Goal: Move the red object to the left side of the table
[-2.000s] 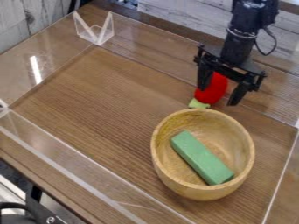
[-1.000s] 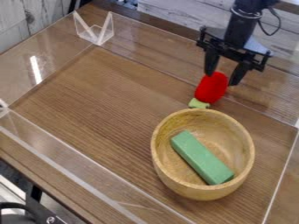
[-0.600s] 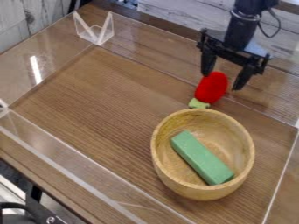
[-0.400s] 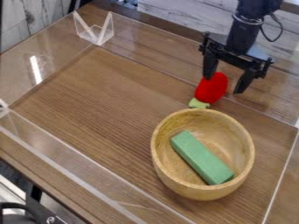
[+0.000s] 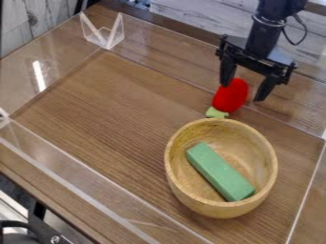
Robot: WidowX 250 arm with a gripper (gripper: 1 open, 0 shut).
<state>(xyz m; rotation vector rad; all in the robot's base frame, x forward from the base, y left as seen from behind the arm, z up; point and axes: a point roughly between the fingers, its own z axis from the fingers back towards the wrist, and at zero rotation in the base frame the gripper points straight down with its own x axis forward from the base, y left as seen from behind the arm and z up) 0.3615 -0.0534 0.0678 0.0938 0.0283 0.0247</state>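
- The worktop (image 5: 114,105) is brown wood grain, fenced by clear acrylic walls (image 5: 76,195) along its edges.
- A round light wooden bowl (image 5: 222,168) sits on the near right part of the worktop.
- My arm comes down from the top right, and my gripper (image 5: 254,84) points straight down with its jaws spread wide, holding nothing.
- A green rectangular block (image 5: 219,172) lies slanted inside the bowl.
- A small clear acrylic stand (image 5: 102,30) sits at the far left by the back wall.
- The red object (image 5: 231,95) rests on the worktop at the far right, just beyond the bowl's rim, below and between my open jaws; I cannot tell whether either one touches it.
- Its pale green stem end (image 5: 215,112) points toward the bowl.
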